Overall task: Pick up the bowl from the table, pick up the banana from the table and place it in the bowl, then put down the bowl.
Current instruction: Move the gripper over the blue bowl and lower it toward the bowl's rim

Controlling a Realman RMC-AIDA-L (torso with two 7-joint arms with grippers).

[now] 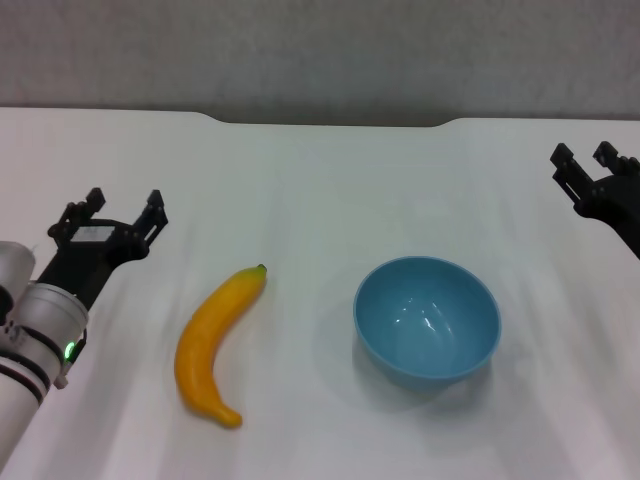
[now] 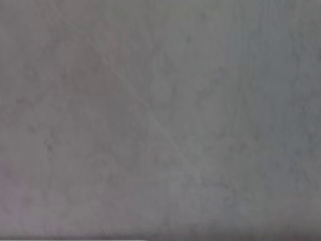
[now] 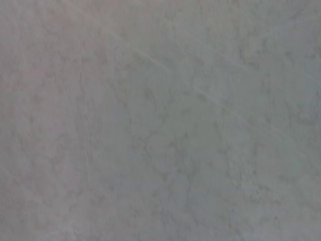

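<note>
- I find no text, label, brand, number or sign that I can read on anything before me.
- Both of my wrist views show nothing written.

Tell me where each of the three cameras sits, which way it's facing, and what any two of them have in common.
Head view: from the robot's head, looking forward and down at the table, with the banana to the left of the bowl; the left gripper and right gripper both show, open, at the table's sides.
Left wrist view: on the left arm's wrist, facing a plain grey surface; no part of the robot shows.
Right wrist view: on the right arm's wrist, facing a similar grey surface; no part of the robot shows.
Shared: both wrist views show only blank surface, no banana or bowl.
</note>
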